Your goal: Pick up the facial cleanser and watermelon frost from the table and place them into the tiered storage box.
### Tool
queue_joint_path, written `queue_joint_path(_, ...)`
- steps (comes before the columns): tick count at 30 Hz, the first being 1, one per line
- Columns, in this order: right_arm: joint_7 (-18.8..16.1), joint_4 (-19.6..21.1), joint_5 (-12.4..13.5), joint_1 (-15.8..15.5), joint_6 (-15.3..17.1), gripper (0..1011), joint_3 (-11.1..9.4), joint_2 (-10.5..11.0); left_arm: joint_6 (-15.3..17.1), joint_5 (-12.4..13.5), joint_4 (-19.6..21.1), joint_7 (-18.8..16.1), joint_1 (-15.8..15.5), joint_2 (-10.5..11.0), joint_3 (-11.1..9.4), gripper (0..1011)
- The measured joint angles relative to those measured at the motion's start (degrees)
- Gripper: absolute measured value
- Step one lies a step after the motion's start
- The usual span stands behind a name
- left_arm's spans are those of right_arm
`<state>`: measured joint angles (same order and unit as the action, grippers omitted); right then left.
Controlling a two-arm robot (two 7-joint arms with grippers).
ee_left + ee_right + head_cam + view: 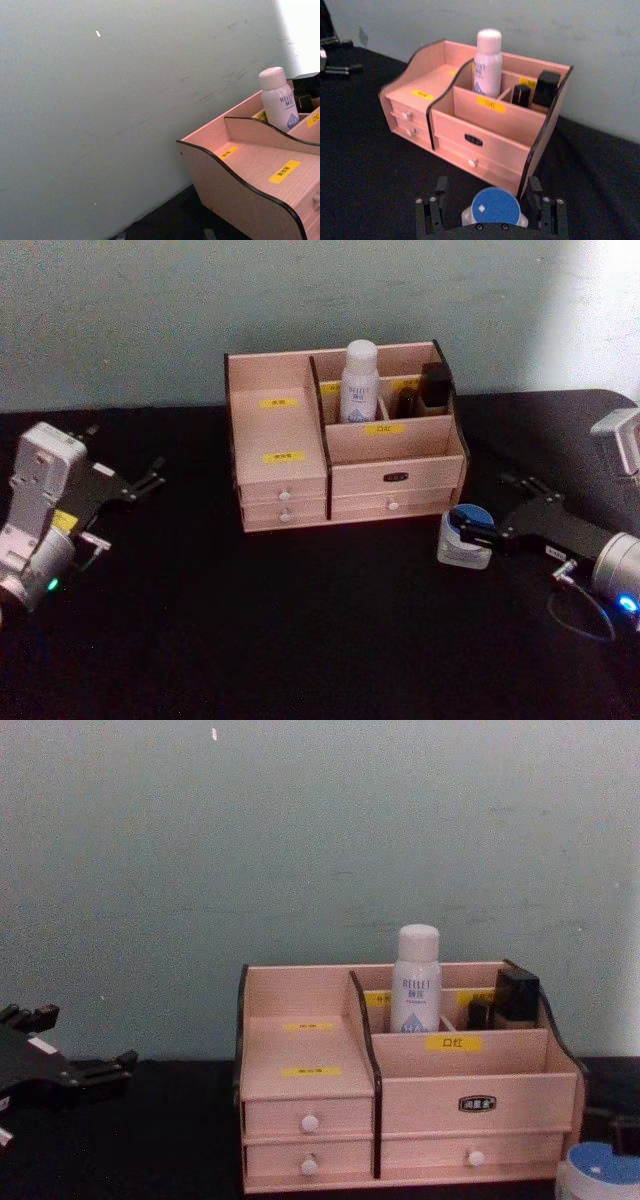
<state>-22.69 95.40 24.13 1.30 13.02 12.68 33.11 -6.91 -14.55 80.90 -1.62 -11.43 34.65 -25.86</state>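
The tiered storage box stands at the table's middle back, also seen in the left wrist view. The facial cleanser, a tall white bottle, stands upright in a rear compartment of the box. The watermelon frost, a squat jar with a blue lid, sits on the table by the box's front right corner. My right gripper is open, with one finger on each side of the jar. My left gripper rests open at the far left.
Dark small containers fill the box's back right compartments. The box's left stepped compartment holds nothing. A pale wall rises right behind the box. Black table spreads in front.
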Motion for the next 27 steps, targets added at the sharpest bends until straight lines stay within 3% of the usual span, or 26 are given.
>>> queue_joint_path(11, 1.0, -1.4, 0.6, 0.3, 2.7, 1000, 1.1, 0.4, 0.0, 0.0, 0.0, 0.0, 0.0, 0.0, 0.0, 1001)
queue_joint_path(27, 1.8, -4.5, 0.9, 2.1, 3.5, 1000, 2.4, -0.5, 0.0, 0.0, 0.0, 0.0, 0.0, 0.0, 0.0, 1001)
